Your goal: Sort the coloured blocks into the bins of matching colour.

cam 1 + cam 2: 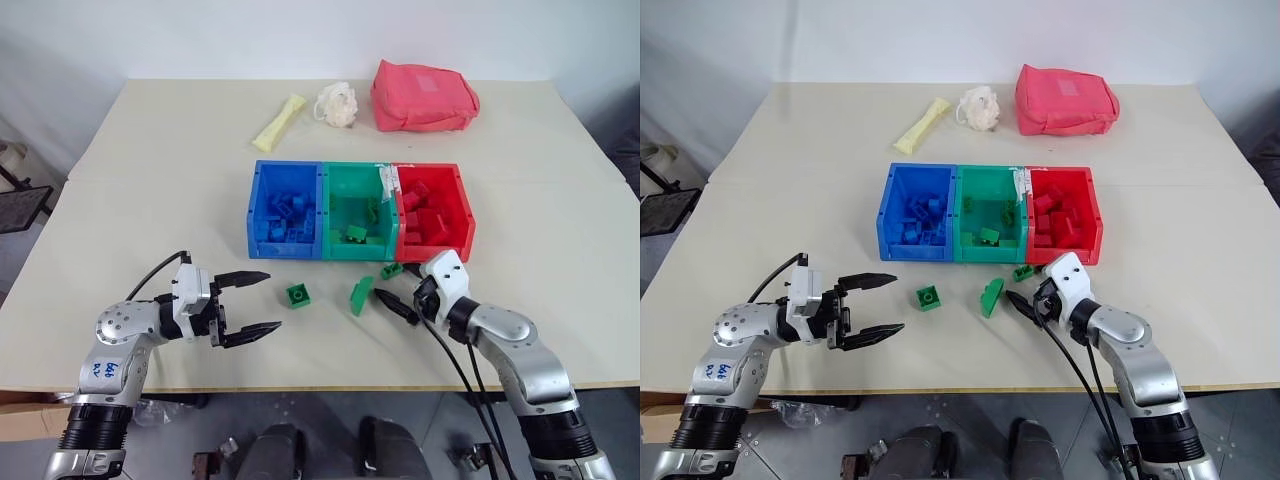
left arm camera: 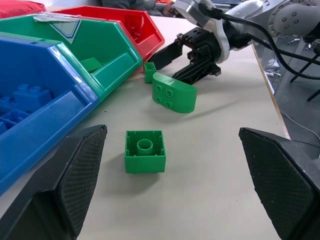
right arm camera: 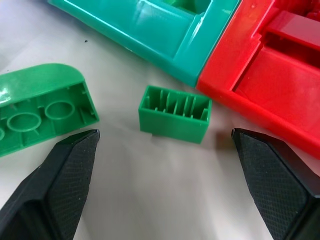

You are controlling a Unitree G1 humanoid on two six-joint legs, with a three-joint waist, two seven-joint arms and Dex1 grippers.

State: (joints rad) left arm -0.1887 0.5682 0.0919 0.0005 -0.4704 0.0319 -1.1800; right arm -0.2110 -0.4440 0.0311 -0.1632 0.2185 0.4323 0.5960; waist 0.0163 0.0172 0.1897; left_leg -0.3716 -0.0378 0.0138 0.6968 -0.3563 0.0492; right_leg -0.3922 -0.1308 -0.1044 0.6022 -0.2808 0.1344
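Observation:
Three green blocks lie on the table in front of the joined bins: a square brick (image 1: 298, 295), a longer wedge (image 1: 361, 295) on its side, and a small brick (image 1: 391, 270) close to the green bin (image 1: 358, 252). The blue bin (image 1: 285, 248) stands on the left and the red bin (image 1: 465, 225) on the right; each holds blocks of its own colour. My left gripper (image 1: 272, 300) is open, level, just left of the square brick (image 2: 145, 151). My right gripper (image 1: 392, 305) is open, pointing at the small brick (image 3: 175, 114), with the wedge (image 3: 42, 107) beside it.
At the back of the table lie a pale yellow packet (image 1: 279, 122), a white puff (image 1: 337, 104) and a pink-red fabric pouch (image 1: 423, 96). The table's front edge (image 1: 330, 385) runs close behind both grippers. Open tabletop spreads to the far left and far right.

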